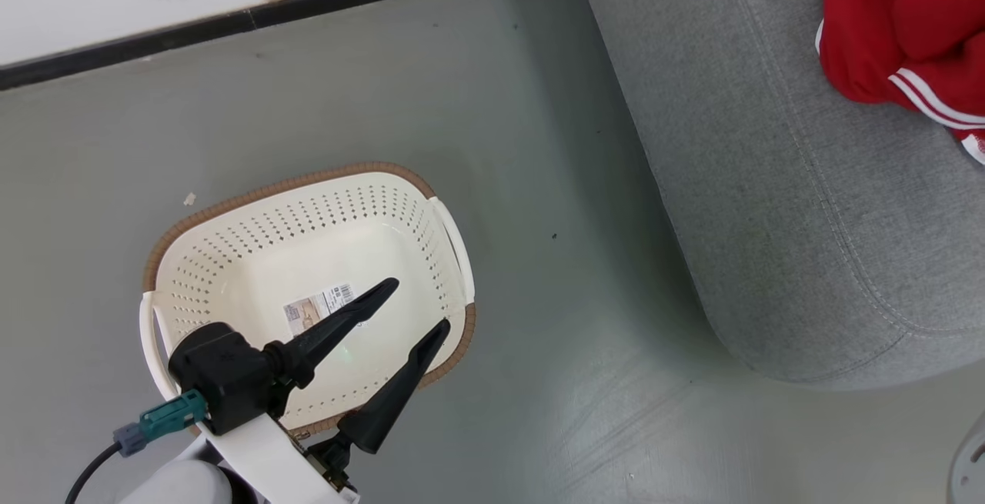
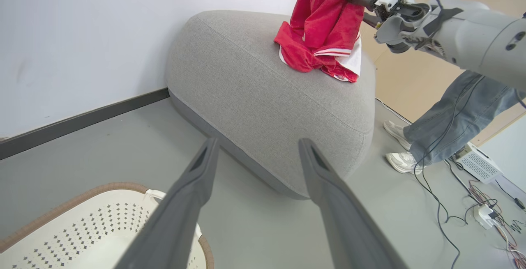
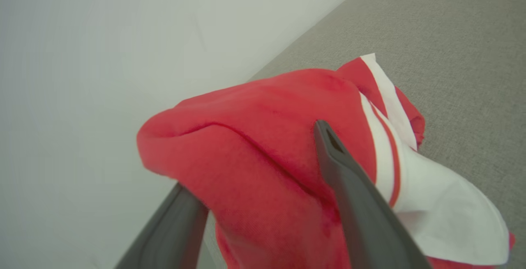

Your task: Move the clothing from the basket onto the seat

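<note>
A cream plastic basket (image 1: 292, 235), oval, its walls pierced with rows of small diamond holes and its rim wrapped in a brown woven-look band, sits on the smooth grey floor (image 1: 500, 104), a paper label (image 1: 319, 308) showing on its bottom. The left gripper (image 1: 419, 304) hovers above it, its two long, tapered dark fingers spread wide and holding nothing. Near the basket, across a strip of floor, the seat (image 1: 769, 181), a big rounded cushion in coarse grey fabric with stitched seams, carries the clothing: a crumpled red fleecy garment (image 1: 908, 35) with white striped trim and a white lining, heaped on its top near the far edge. The right gripper (image 3: 250, 154) is at that heap, fingers parted, with soft red folds bunched between them and draped over one. A person's jeans-clad legs (image 2: 452, 113) and pale sneakers stand beside the seat among loose cables.
</note>
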You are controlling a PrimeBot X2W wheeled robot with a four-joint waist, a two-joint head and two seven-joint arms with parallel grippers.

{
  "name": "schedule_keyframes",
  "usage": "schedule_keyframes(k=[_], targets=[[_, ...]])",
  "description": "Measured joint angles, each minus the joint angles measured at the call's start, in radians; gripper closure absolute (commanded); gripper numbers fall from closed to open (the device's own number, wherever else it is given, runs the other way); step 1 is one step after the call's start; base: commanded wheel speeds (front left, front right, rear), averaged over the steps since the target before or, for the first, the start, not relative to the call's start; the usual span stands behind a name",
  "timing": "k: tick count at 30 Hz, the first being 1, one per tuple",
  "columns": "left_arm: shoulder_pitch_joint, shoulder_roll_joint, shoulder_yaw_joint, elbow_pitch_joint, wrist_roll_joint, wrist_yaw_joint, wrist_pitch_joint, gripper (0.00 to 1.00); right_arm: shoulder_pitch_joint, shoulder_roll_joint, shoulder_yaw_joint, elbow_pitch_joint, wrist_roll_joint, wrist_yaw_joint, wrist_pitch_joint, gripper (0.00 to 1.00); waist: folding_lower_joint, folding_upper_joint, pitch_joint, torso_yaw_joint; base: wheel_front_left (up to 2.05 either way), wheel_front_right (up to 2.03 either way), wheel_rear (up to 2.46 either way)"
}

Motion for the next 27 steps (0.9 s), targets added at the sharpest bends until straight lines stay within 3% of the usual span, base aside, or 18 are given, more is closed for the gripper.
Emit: schedule_keyframes(k=[27], targets=[[0.003,-0.068,-0.010,0.075,-0.017,0.009,-0.039,0.00,0.137,-0.015,0.091,0.082,0.014,0.000,-0.021,0.00,0.0000,0.0000,-0.135,-0.013,0.00,0.00,0.00]])
